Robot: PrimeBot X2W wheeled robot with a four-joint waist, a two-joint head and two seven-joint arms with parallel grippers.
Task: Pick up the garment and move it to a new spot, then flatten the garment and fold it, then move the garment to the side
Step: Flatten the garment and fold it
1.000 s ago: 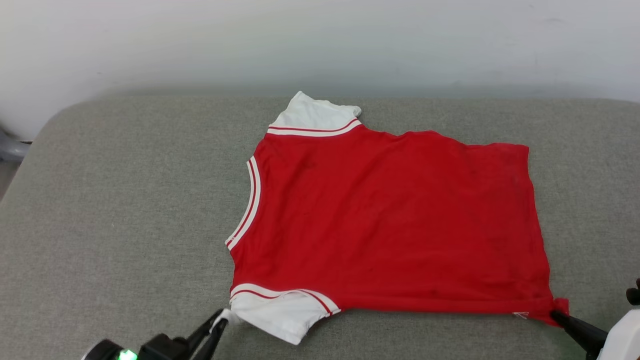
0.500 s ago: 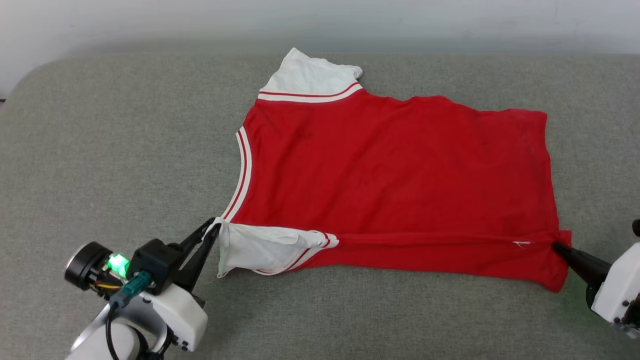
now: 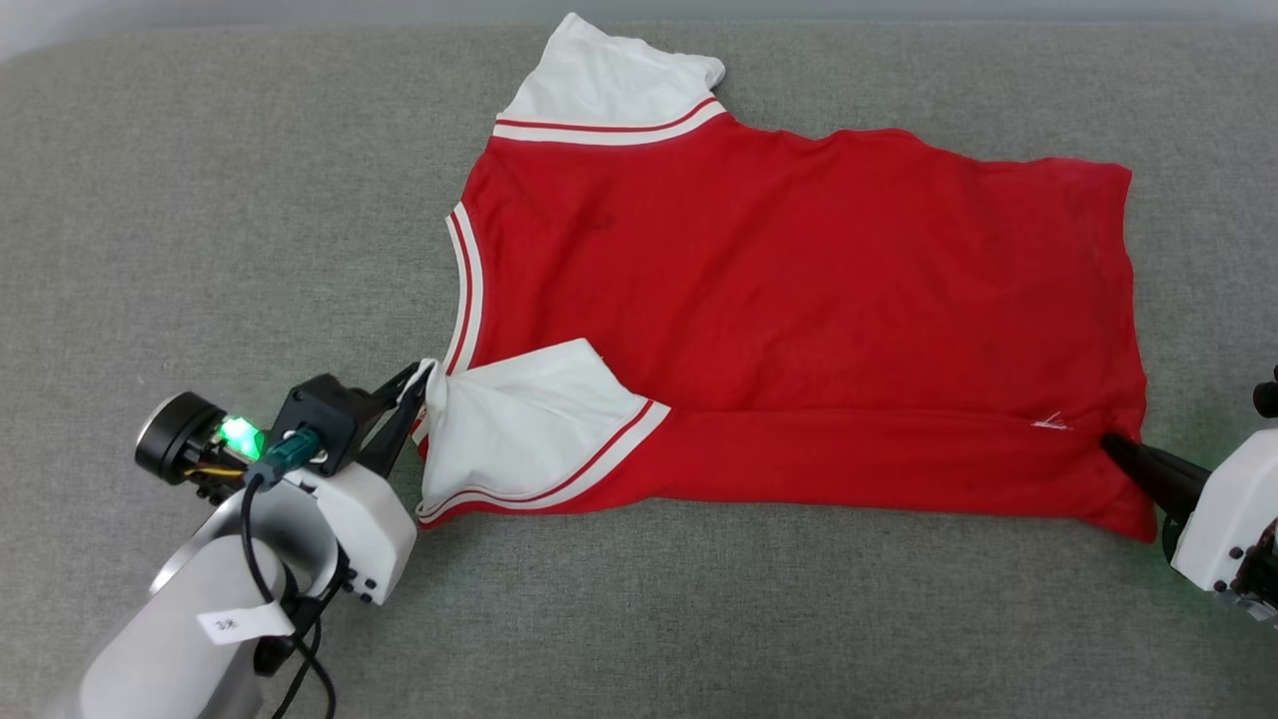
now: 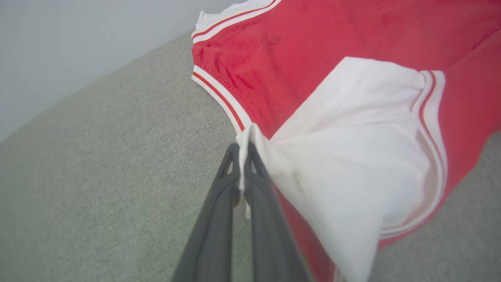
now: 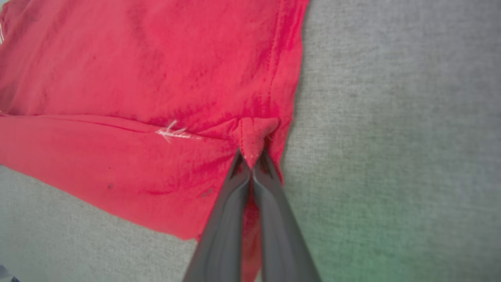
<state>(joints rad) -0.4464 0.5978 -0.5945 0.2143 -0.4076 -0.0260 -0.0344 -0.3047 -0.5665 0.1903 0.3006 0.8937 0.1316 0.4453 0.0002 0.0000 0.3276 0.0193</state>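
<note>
The left gripper (image 3: 421,377) is pinched closed on the edge of the white near sleeve (image 3: 529,424) of the red jersey T-shirt (image 3: 799,280). A thin fold of white cloth is caught between its two dark fingers. Beyond those fingertips and to their right, the sleeve lies turned over onto the red body, its striped trim running diagonally. The neckline trim (image 3: 469,290) begins just ahead of the tips.

The right gripper (image 3: 1108,446) is closed too, clamping a small peak of red fabric at the hem corner. A short white stitch mark (image 3: 1050,422) sits just left of its tips.

The shirt lies plain red side up on the grey fabric cushion (image 3: 200,200) and spans the gap between the two grippers. Its near edge is folded over in a strip along the line joining them. The other white sleeve (image 3: 609,80) lies flat well beyond the left gripper.
</note>
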